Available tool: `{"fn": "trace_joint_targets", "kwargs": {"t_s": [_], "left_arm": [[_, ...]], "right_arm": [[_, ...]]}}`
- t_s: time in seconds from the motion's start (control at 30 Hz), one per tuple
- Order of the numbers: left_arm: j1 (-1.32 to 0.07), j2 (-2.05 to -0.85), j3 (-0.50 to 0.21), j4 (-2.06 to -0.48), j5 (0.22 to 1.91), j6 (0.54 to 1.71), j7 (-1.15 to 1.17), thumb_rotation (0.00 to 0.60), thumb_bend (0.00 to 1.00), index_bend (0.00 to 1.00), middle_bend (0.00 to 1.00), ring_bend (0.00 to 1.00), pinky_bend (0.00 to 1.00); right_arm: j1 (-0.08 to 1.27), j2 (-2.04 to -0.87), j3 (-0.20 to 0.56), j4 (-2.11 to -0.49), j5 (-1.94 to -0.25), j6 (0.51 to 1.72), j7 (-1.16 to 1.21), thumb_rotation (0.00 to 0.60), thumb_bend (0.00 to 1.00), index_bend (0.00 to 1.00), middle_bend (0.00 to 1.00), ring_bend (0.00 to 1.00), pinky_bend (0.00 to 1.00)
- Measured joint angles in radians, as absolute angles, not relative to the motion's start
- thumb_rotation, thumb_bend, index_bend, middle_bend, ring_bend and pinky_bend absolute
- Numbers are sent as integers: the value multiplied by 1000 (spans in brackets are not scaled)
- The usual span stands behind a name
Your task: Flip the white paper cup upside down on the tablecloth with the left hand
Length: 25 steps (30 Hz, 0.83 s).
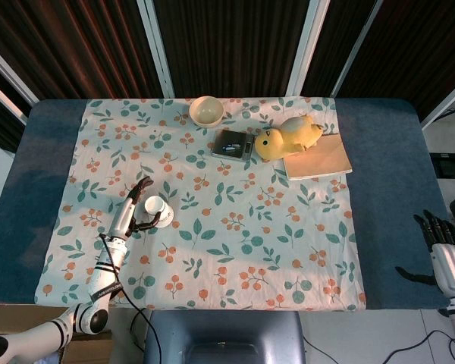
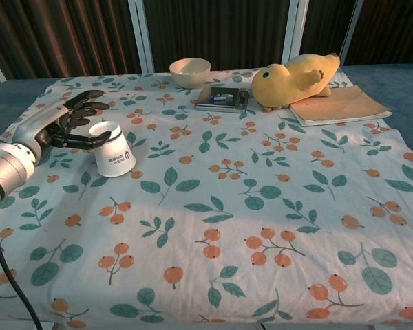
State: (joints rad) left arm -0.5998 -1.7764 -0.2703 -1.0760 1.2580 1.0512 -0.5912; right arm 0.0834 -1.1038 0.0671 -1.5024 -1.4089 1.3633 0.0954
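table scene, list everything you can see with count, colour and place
white paper cup: 1, white with a dark band, upside down on the tablecloth's left part
floral tablecloth: 1, white with orange berries and green leaves, over the blue table
cream bowl: 1, far edge of cloth
small dark scale: 1, grey-black, right of the bowl
yellow plush duck: 1, far right, partly on the tan paper pad
left hand: 1, black fingers spread beside the cup
right hand: 1, black and white, off the table's right edge
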Motion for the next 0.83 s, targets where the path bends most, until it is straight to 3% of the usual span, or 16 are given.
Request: {"fn": "trace_joint_targets", "kwargs": {"t_s": [0.3, 0.63, 0.83], "left_arm": [[-566, -1656, -256, -1257, 1369, 1207, -462, 600, 391, 0, 10, 0, 15], [-448, -1324, -195, -1607, 1346, 1315, 215, 600, 404, 0, 0, 0, 0], [-346, -1202, -136, -1691, 1321, 1368, 399, 600, 405, 0, 0, 0, 0]], "right_arm": [[80, -1104, 69, -1502, -1407, 1372, 92, 543, 0, 0, 0, 0, 0], [66, -1139, 77, -1472, -1428, 1441, 81, 543, 0, 0, 0, 0, 0], [57, -1157, 81, -1446, -1440, 1465, 84, 541, 0, 0, 0, 0, 0]]}}
